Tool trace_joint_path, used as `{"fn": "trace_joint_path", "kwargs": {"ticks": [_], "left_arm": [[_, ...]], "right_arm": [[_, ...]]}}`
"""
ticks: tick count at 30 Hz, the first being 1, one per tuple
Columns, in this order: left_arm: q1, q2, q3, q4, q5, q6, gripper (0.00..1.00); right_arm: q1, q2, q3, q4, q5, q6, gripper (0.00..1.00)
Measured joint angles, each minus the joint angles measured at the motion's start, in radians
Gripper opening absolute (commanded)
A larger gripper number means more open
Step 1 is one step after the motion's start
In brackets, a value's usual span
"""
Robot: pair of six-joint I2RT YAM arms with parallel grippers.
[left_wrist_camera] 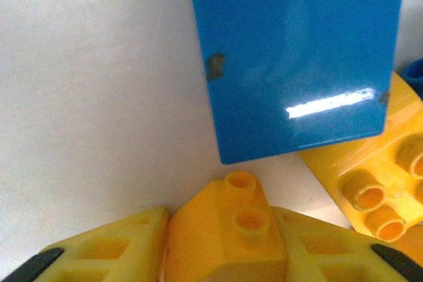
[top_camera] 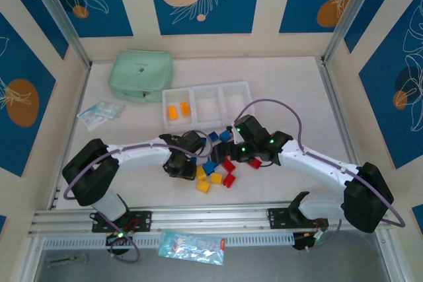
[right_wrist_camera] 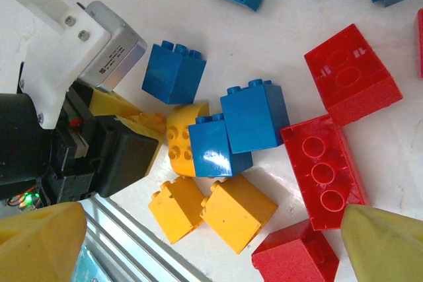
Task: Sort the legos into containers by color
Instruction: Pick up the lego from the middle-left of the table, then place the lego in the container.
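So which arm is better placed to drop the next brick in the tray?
Left. The left hand grips a yellow brick, fingers on both sides. The right hand hangs open over the pile, empty.

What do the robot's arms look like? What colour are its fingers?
The left arm and right arm are white tubes with chunky black joints. A thin purple-grey cable loops along each, and tiny green lights glow near the wrists. The fingers are black with yellow pads.
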Motion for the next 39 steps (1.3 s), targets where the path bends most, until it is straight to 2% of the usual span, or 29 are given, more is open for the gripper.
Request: {"fn": "trace_joint_path", "kwargs": {"ticks": [8,14,18,23,29,39], "left_arm": [[0.000,-0.085,-0.034,0.005,-0.028,-0.018,0.30],[0.009,-0.154,0.022,-0.066,-0.110,-0.010,0.28],[0.051,-0.186,0.109,-0.097,-0.159,0.026,0.28],[0.149,-0.182,0.232,-0.098,-0.190,0.090,0.26],[0.269,-0.087,0.378,-0.074,-0.202,0.155,0.25],[0.384,0.212,0.589,-0.014,-0.240,0.186,0.26]], "right_arm": [[-0.060,-0.011,0.000,-0.001,0.000,-0.007,0.99],[-0.093,-0.020,0.030,-0.005,-0.016,-0.027,0.99],[-0.105,-0.020,0.060,-0.005,-0.027,-0.038,0.99],[-0.115,-0.011,0.109,-0.002,-0.031,-0.050,0.99],[-0.130,0.042,0.142,0.026,-0.035,-0.057,0.99],[-0.169,0.121,0.182,0.064,-0.050,-0.063,0.99]]}}
